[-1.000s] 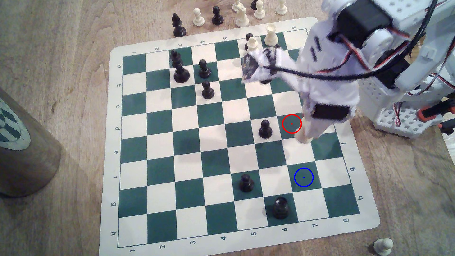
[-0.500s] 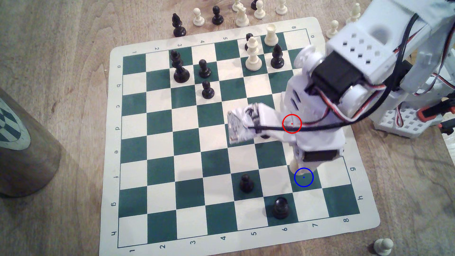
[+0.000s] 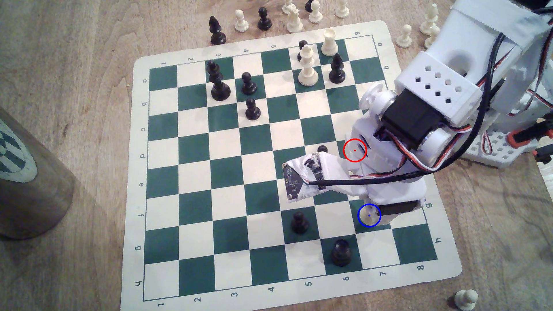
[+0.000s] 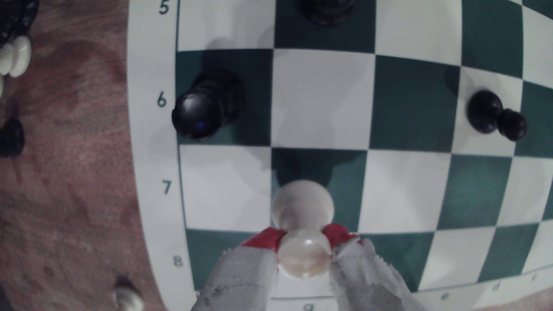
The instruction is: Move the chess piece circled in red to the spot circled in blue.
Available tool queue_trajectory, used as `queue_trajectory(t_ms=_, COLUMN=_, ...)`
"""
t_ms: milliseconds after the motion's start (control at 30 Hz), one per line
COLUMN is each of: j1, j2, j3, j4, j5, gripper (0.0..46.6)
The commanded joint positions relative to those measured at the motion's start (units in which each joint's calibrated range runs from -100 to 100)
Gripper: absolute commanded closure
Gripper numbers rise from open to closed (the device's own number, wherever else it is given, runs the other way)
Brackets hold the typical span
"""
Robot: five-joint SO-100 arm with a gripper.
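Observation:
The chess piece, a cream-white rook [image 3: 367, 218], sits inside the blue ring, with my gripper [image 3: 372, 216] shut on it from above. In the wrist view my gripper [image 4: 303, 236] pinches the rook [image 4: 302, 206] just under its turret with its red-tipped fingers [image 4: 263, 239]. The rook's round base hangs over or rests on the spot [image 4: 317, 167], the dark green square in row 7. I cannot tell whether the base touches the board. In the exterior view the spot [image 3: 360, 228] shows green around the rook. The arm's body covers the red-ringed square.
A black pawn [image 3: 299, 222] and a black rook [image 3: 341, 252] stand close on the exterior view's left of the spot. Another black pawn [image 3: 322, 148] peeks out behind the wrist camera. A white pawn [image 3: 465, 299] lies off the board. Farther pieces crowd the board's far side.
The arm has carried the rook from beside the red-ringed square toward the board's near edge, and the rook now sits inside the blue ring. The gripper stayed shut on it.

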Motion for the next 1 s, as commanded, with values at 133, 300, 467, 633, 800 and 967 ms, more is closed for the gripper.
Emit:
queue_trajectory(t_ms=133, j1=-0.12, j2=1.31, j3=-1.73, j4=-1.39, j5=-0.2, gripper=46.4)
queue_trajectory(t_ms=300, j1=-0.04, j2=2.67, j3=-1.46, j4=-2.13, j5=-0.15, gripper=46.4)
queue_trajectory(t_ms=467, j1=0.2, j2=3.52, j3=-1.09, j4=-2.7, j5=-0.1, gripper=46.3)
queue_trajectory(t_ms=633, j1=0.59, j2=4.2, j3=-0.28, j4=-3.03, j5=0.24, gripper=46.2)
queue_trajectory(t_ms=800, j1=0.74, j2=4.28, j3=-0.1, j4=-3.11, j5=0.24, gripper=46.3)
queue_trajectory(t_ms=967, j1=1.37, j2=4.54, j3=-0.1, j4=-3.11, j5=0.63, gripper=46.1)
